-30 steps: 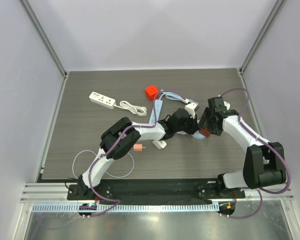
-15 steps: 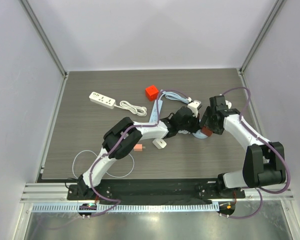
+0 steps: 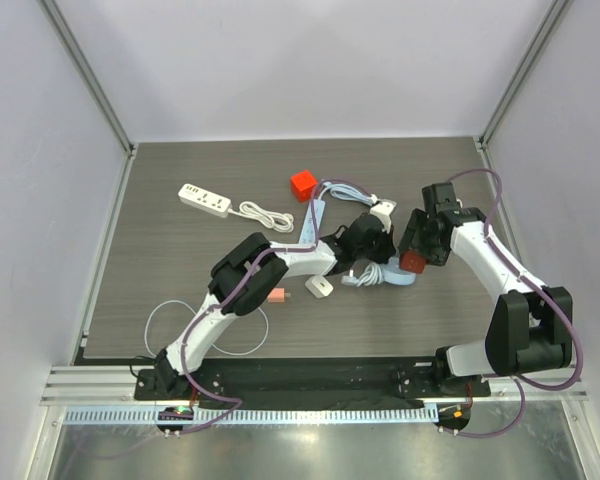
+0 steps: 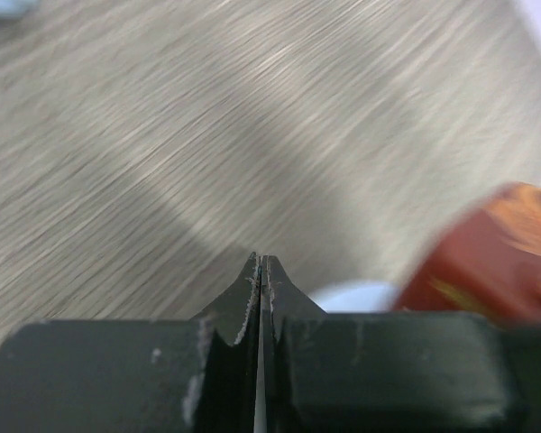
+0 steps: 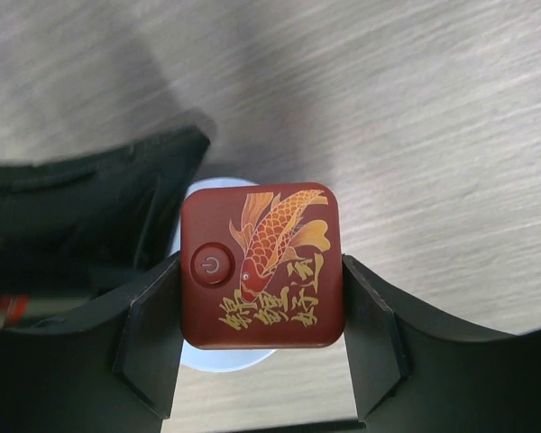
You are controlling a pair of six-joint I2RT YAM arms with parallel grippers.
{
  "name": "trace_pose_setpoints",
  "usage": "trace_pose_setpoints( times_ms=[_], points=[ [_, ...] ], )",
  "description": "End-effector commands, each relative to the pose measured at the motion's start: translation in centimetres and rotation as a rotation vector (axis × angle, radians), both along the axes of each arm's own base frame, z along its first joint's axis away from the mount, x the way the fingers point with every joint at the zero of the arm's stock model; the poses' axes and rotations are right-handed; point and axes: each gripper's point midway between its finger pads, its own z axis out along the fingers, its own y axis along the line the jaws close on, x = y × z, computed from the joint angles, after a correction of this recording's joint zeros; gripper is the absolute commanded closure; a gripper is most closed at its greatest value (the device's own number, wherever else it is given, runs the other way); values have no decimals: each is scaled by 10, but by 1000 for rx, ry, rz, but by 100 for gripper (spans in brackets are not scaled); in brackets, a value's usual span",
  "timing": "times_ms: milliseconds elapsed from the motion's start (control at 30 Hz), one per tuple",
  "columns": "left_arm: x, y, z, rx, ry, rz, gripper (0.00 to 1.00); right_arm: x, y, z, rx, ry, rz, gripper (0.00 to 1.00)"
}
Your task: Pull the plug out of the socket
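A dark red socket cube (image 5: 261,266) with a gold koi print and a power button sits between the fingers of my right gripper (image 5: 261,311), which is shut on its two sides. In the top view the cube (image 3: 411,262) is right of centre over the table. A pale blue round plug part (image 5: 218,356) shows just under it, and its pale blue cable (image 3: 372,276) lies coiled to the left. My left gripper (image 4: 261,263) is shut with nothing between its jaws, right beside the cube (image 4: 496,253).
A white power strip (image 3: 204,199) with its white cord (image 3: 265,215) lies at the back left. A second red cube (image 3: 302,184) and a pale blue power strip sit behind the arms. A small white plug (image 3: 320,288), a pink piece (image 3: 277,295) and a thin white cable loop (image 3: 205,325) lie nearer.
My right gripper has lifted the red cube slightly. The pale blue cable coil now shows on the table below the left gripper.
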Motion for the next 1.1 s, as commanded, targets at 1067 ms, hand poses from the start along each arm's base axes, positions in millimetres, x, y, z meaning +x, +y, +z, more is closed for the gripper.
trace_pose_setpoints(
  times_ms=[1067],
  points=[
    [-62, -3, 58, -159, -124, -283, 82, 28, -14, 51, -65, -645, -131, 99]
  ],
)
